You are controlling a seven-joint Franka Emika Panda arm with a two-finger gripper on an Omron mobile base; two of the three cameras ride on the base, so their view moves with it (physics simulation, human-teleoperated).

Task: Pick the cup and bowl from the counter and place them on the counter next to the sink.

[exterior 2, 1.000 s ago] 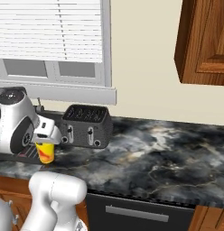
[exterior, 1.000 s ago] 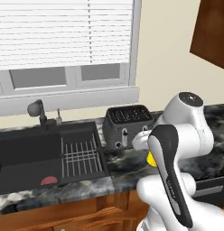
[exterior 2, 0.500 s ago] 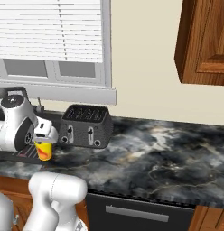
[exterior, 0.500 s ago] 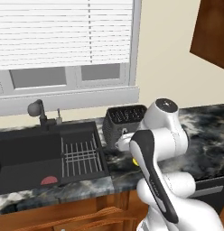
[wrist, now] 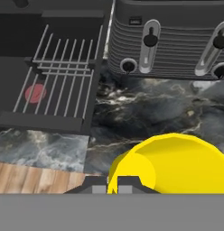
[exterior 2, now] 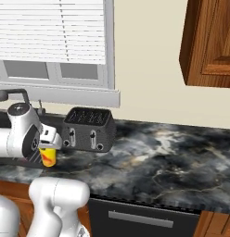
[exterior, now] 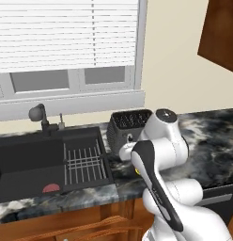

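My gripper (wrist: 113, 184) is shut on the rim of the yellow cup (wrist: 172, 162). In the right base view the cup (exterior 2: 48, 156), with its red-orange mark, hangs under the gripper (exterior 2: 47, 148), low over the dark marbled counter (exterior 2: 158, 162). It is just in front of the toaster's left end. Whether the cup touches the stone I cannot tell. The black sink (exterior: 24, 164) with its wire rack (exterior: 85, 162) lies to the left, a short strip of counter (wrist: 145, 113) away from the cup. The bowl is out of view.
A black ribbed toaster (exterior 2: 89, 129) stands right behind the cup. A dark faucet (exterior: 41, 115) rises behind the basin, and a small red round thing (wrist: 35, 92) lies in the basin under the rack. More counter stretches to the right.
The arm's upper links have swung left toward the sink. The cup has stayed in the grip, moving left with it toward the sink.
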